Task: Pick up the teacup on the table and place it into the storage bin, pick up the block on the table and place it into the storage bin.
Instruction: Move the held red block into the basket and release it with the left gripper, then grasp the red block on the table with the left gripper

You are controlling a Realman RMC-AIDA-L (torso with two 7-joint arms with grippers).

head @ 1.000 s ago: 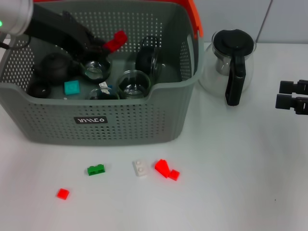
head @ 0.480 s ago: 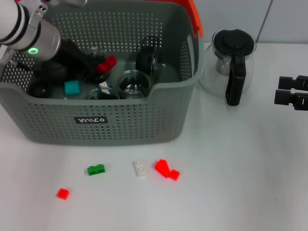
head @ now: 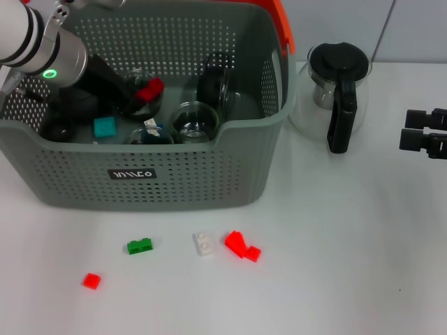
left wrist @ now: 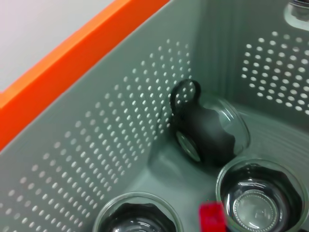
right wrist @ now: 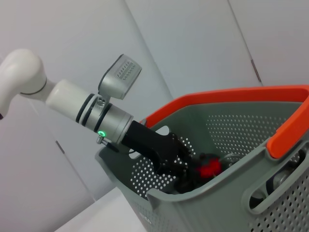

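Inside the storage bin point(head: 230, 174), the left claw point(head: 143, 94) is clamped on a red block point(head: 149, 88) just above the glass teacups point(head: 194, 120), walls close around.

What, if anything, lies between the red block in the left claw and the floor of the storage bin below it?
The left claw holds the red block low inside the storage bin. Glass teacups crowd the floor there, so it would likely land on or among them. Nothing else blocks it.
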